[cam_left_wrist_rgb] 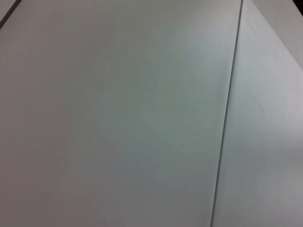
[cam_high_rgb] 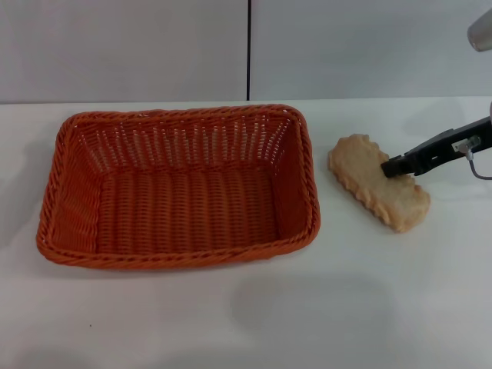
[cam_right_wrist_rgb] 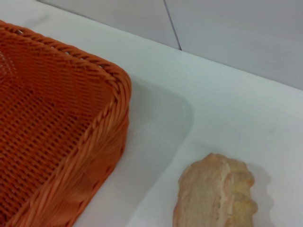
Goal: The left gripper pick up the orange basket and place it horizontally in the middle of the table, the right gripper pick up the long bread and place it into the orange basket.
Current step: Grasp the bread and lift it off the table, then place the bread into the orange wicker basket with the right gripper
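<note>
The orange basket stands lengthwise across the white table, left of centre, and holds nothing. To its right lies the long bread, pale flat face up, slanting toward the front right, a short gap from the basket's right rim. My right gripper reaches in from the right edge, its black tip over the bread's far right edge. The right wrist view shows the basket's corner and one end of the bread. My left gripper is out of view; its wrist camera shows only grey wall.
A grey wall with a dark vertical seam backs the table. A grey rounded part shows at the top right corner. Bare tabletop lies in front of the basket and bread.
</note>
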Robot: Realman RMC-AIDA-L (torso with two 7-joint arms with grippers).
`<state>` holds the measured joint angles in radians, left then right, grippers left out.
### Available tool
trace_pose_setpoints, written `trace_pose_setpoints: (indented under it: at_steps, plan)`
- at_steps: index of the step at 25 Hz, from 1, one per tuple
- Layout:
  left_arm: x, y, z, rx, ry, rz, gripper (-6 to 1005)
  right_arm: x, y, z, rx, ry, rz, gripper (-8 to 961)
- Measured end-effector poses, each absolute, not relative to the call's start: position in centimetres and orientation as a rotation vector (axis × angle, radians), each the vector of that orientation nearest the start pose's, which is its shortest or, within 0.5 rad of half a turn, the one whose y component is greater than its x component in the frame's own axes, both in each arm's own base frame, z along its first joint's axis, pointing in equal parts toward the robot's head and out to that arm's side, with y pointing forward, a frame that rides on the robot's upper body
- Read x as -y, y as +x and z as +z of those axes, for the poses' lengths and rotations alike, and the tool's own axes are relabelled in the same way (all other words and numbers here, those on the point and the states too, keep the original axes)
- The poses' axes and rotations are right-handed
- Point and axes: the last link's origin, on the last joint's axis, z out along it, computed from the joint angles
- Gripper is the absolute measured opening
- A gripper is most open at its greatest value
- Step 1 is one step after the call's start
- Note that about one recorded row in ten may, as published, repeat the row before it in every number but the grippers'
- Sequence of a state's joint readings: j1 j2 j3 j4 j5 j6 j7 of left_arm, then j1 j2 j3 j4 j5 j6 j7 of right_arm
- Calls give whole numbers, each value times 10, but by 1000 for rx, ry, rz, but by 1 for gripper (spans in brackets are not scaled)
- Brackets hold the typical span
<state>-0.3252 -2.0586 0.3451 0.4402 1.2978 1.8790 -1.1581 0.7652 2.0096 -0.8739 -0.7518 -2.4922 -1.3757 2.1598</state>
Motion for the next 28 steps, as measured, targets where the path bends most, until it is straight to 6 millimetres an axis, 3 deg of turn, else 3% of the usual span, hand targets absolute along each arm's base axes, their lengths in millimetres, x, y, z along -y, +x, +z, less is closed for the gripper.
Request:
trace_pose_setpoints:
  at_steps: [4,7,13,18,23,28]
  plan:
    - [-269,-300,105,409,-1770,-1522,720,-397,250,18,-1157,-2571,-80,48]
    - [-269,-300,105,411,-1769,-1521,719,-399,255,33,-1170,-2502,2,47]
    - [-267,-302,105,413,-1768,-1517,718,-389,245,67,-1034,-2418,409,44]
    - [-267,-302,105,411,-1768,-1517,717,-371,215,82,-730,-2452,820,42]
    - [-268,-301,105,405,-1770,-1517,716,-358,180,76,-457,-2556,1136,41]
    - [-271,-299,104,405,-1779,-1514,714,-370,150,46,-378,-2716,1136,39]
